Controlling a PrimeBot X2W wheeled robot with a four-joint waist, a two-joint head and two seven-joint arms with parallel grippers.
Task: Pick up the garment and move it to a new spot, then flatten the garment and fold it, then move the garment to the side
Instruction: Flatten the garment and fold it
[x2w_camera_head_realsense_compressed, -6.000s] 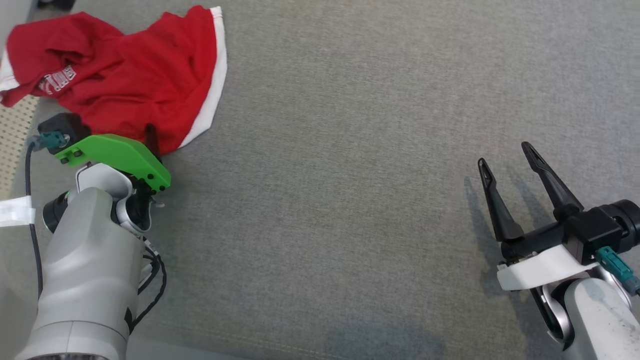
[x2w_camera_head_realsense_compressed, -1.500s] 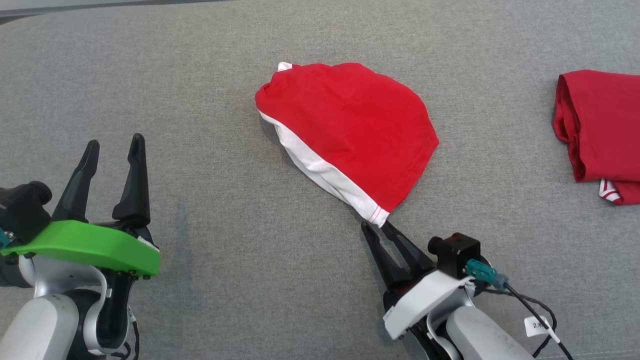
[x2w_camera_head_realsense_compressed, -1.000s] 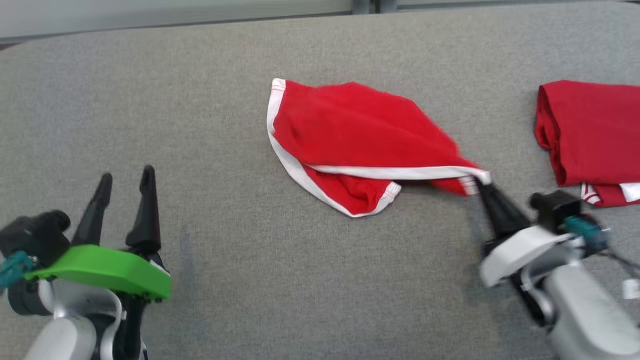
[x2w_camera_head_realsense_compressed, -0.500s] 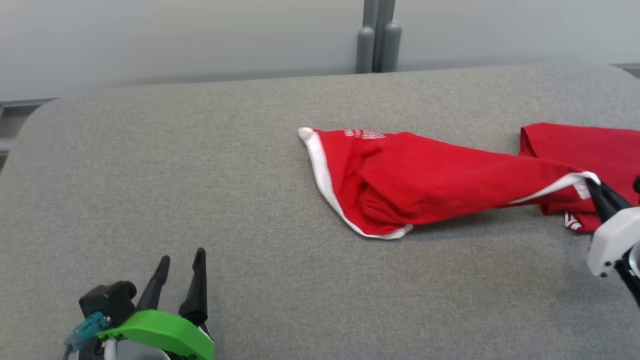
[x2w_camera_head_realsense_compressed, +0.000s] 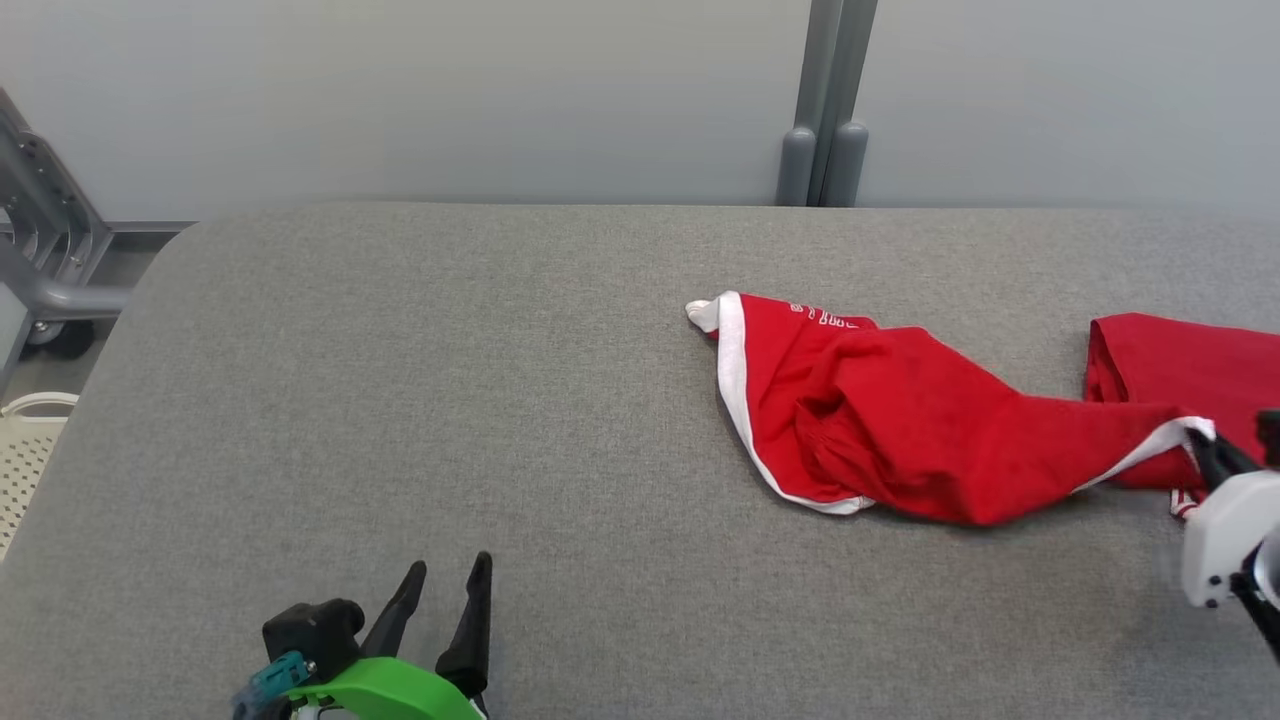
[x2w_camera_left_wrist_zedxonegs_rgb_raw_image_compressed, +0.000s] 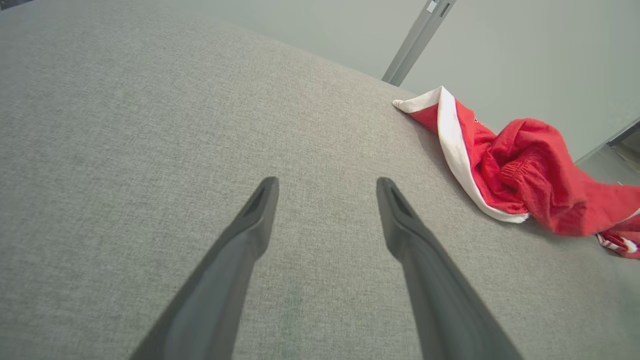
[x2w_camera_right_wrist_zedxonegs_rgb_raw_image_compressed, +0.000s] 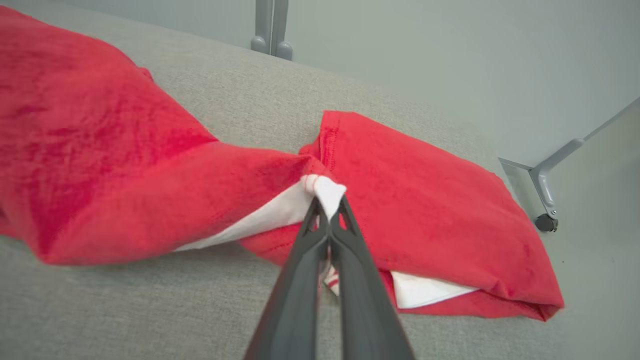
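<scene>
Red garment (x2w_camera_right_wrist_zedxonegs_rgb_raw_image_compressed: 125, 190) hem between right gripper (x2w_camera_right_wrist_zedxonegs_rgb_raw_image_compressed: 328, 205) tips

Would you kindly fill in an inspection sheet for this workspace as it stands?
Surface: grey fabric tabletop, smooth.
Job's things: red garment with white trim, stretched rightward, one corner lifted.
Clutter: folded red garment at the right edge.
Hands: left hand open over bare fabric; right hand shut on the garment's white corner.
Cables: teal connector by the left hand.
Surroundings: grey wall, post, metal frame, white basket.
</scene>
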